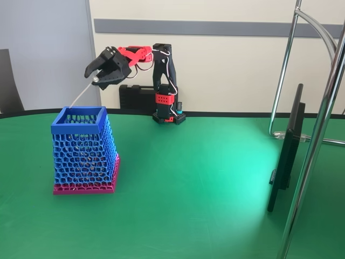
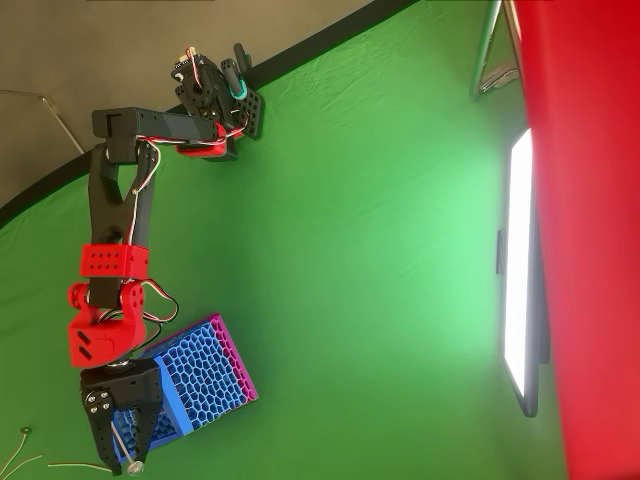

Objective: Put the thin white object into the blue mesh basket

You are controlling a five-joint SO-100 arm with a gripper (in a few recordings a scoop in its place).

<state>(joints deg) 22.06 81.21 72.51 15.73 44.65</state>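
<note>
One thin white stick (image 1: 82,95) is pinched in my gripper (image 1: 100,77), my jaws closed down on its knobbed end, which shows as a small rounded bead between my black fingers (image 1: 110,63). In the fixed view the stick slants down and to the left from my jaws, and its lower tip lies at the far left rim of the blue basket (image 1: 79,128), right at the mouth; I cannot tell whether the tip is inside or only at the edge. In the overhead view my gripper (image 2: 128,440) hangs over the basket's open end, with the stick (image 2: 124,446) running between my fingers and the knob near the picture's bottom edge.

The basket (image 2: 205,375) stands upright on the green table (image 1: 205,178), a tall tapering square of honeycomb lattice with a solid blue rim and a pink base. The tabletop looks like smooth felt, with a bright patch of light on its right side. To the right stands a thin dark screen (image 1: 287,151) on edge, well apart from the basket, and shiny metal tubes (image 1: 318,135) rise beside it. Behind my base sits a black box (image 1: 136,97) against the pale wall. Nothing lies between me and the basket's opening.
</note>
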